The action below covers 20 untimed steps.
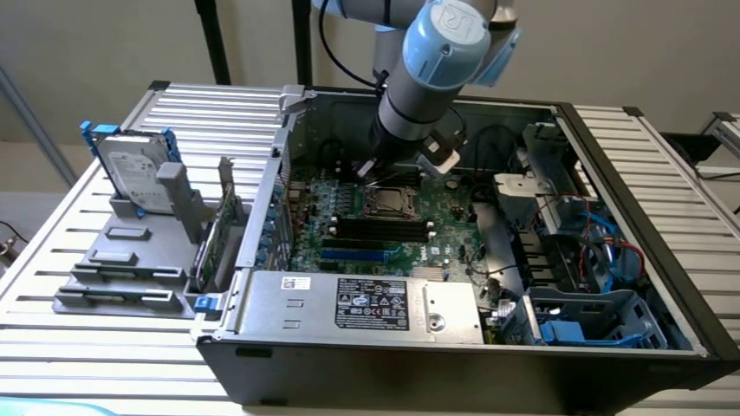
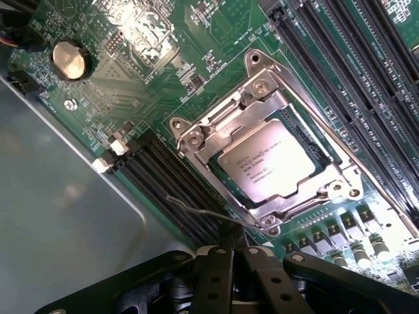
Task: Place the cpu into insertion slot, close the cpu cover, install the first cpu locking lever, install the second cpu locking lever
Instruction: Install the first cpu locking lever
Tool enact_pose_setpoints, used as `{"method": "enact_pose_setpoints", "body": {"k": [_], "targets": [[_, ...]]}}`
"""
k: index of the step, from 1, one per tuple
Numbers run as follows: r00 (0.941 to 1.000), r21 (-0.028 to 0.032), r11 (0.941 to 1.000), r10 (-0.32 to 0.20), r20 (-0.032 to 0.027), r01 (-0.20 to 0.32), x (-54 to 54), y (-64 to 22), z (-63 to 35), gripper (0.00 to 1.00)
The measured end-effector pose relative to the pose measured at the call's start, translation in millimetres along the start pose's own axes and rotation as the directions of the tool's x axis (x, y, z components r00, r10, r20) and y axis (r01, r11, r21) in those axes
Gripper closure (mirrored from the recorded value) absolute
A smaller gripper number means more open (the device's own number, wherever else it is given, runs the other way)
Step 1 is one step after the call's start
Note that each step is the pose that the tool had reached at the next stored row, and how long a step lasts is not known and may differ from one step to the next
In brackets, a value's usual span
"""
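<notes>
An open computer case (image 1: 463, 364) lies on its side on the slatted metal worktop (image 1: 81, 347), reaching from near the back edge to the front edge. The robot arm (image 1: 434, 65) comes down from the back into the case, and its gripper (image 1: 391, 169) hangs low over the green motherboard (image 1: 329, 199), just behind the insertion slot (image 1: 373, 204). Black memory slots (image 1: 382, 228) lie in front of the slot. A grey labelled metal box (image 1: 364, 303) runs along the case's front wall, with a blue drive cage (image 1: 590, 319) at the front corner on the exterior view's right. Toward the worktop's edge on the exterior view's left, a hard drive (image 1: 130, 169) stands upright in a grey holder (image 1: 121, 269).
</notes>
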<state>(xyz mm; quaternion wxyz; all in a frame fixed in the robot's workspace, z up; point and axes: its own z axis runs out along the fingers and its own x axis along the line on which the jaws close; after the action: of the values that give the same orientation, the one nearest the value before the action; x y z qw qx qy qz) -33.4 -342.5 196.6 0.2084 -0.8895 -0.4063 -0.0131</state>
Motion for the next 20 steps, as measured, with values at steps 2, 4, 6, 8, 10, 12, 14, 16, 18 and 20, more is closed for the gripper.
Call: {"method": "enact_pose_setpoints", "body": {"k": [2,4,6,8,10,12,14,16,18,20], "targets": [[1.0000,-0.0008,1.0000,0.000,0.0010,0.000,1.2,1.2,0.1,0.89],[1.0000,-0.0020,1.0000,0.000,0.0022,0.000,2.4,2.5,0.1,0.89],[1.0000,-0.0037,1.0000,0.001,0.0041,-0.001,3.5,3.6,0.0,0.89],[1.0000,-0.0062,1.0000,0.001,0.0066,-0.001,3.7,3.9,0.0,0.89],[1.0000,-0.0069,1.0000,0.002,0.0076,-0.002,3.7,3.9,0.0,0.89],[1.0000,-0.0081,1.0000,0.002,0.0092,-0.002,3.8,4.0,0.0,0.89],[0.9999,-0.0095,1.0000,0.002,0.0107,-0.002,3.8,4.0,0.0,0.89],[0.9999,-0.0103,0.9999,0.002,0.0118,-0.002,3.7,4.0,-0.1,0.89],[0.9999,-0.0105,0.9999,0.003,0.0120,-0.002,3.7,4.0,-0.1,0.89],[0.9999,-0.0105,0.9999,0.002,0.0118,-0.002,3.7,3.9,0.0,0.89]]}}
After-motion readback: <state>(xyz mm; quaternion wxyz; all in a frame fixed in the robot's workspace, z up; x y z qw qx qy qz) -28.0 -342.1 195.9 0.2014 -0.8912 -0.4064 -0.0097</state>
